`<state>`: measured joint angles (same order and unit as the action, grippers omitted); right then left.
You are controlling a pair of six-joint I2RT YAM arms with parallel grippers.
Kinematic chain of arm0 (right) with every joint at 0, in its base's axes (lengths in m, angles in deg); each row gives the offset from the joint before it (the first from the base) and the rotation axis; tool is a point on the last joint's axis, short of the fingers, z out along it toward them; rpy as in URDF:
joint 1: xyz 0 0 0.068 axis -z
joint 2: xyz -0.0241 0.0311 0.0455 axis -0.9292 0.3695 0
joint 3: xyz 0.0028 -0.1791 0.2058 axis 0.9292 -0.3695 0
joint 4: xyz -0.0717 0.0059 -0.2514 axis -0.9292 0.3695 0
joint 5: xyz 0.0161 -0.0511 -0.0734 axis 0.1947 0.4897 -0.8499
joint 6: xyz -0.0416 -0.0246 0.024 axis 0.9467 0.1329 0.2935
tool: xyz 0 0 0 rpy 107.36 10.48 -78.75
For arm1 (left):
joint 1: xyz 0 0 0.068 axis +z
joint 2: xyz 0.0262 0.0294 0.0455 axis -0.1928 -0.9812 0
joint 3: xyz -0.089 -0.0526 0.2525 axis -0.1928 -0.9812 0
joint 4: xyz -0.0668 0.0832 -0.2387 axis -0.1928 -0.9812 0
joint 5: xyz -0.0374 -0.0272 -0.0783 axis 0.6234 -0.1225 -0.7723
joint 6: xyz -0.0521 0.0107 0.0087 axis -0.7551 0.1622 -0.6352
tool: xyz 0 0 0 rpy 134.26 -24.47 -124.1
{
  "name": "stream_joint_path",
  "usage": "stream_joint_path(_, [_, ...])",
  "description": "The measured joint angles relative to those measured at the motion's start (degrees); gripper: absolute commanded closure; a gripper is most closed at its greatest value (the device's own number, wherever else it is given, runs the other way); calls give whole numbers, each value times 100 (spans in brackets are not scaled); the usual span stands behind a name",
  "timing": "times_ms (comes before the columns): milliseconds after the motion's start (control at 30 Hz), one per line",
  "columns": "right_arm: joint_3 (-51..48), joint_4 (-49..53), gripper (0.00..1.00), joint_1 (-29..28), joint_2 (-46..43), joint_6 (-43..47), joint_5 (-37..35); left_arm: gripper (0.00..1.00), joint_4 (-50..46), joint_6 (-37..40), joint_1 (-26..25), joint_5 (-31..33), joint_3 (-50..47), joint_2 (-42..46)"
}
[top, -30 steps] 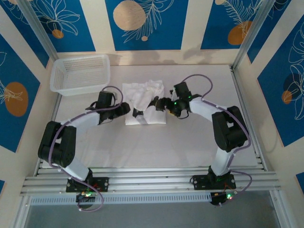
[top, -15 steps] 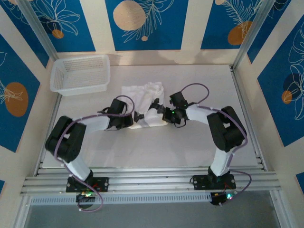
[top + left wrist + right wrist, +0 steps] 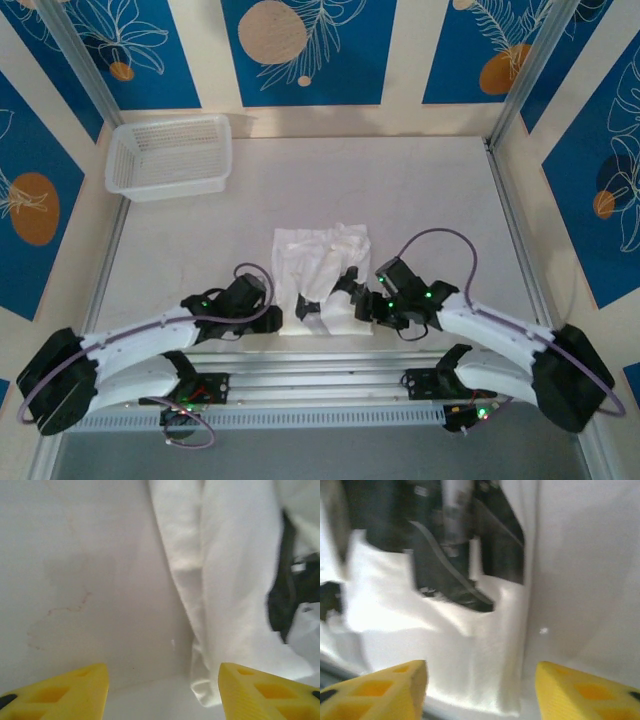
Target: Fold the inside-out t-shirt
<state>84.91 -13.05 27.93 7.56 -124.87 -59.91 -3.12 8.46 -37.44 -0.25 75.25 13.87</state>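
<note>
The t-shirt (image 3: 322,255) lies in a loose fold at the middle of the table's (image 3: 420,190) near edge. The left gripper (image 3: 161,675) sits at the shirt's near left corner with its fingers spread and nothing pinched. The right gripper (image 3: 481,672) hangs over the near right corner, its fingers also apart, with cloth below them. In the right wrist view, dark blurred print covers part of the shirt.
</note>
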Motion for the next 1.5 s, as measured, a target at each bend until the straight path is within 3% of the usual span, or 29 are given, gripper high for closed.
stream_joint_path(167, [651,269,35,455,-334,107,-177,41,42,-127,-81,-39,748,-142])
stream_joint_path(333, [1351,-20,36,1145,601,321,-221,45,610,-188,-214,-197,1493,-1362])
stream_joint_path(500, [1893,-232,37,1340,1593,501,-173,53,894,-267,-223,-175,1692,-2330])
stream_joint_path(600, [2083,-352,38,1340,1998,560,-70,68,1032,-284,-223,-153,1729,-2594])
stream_joint_path(700, [2192,-435,38,1342,2293,586,20,93,1209,-369,-223,-149,1759,-2691])
stream_joint_path(767, [2299,-455,38,1342,2448,614,59,100,1266,-407,-221,-151,1790,-2693])
stream_joint_path(833, [2463,-459,38,1357,2636,649,76,100,1311,-461,-199,-153,1832,-2693])
stream_joint_path(1100, [3604,-409,69,1517,3781,933,-52,100,1381,-522,256,-350,2059,-2693])
stream_joint_path(1267, [4271,-339,98,1692,4533,1001,-55,100,1427,-503,780,-546,2472,-2767])
stream_joint_path(1500, [4798,-168,100,2085,4837,898,229,97,1272,-282,1641,-811,3342,-3292])
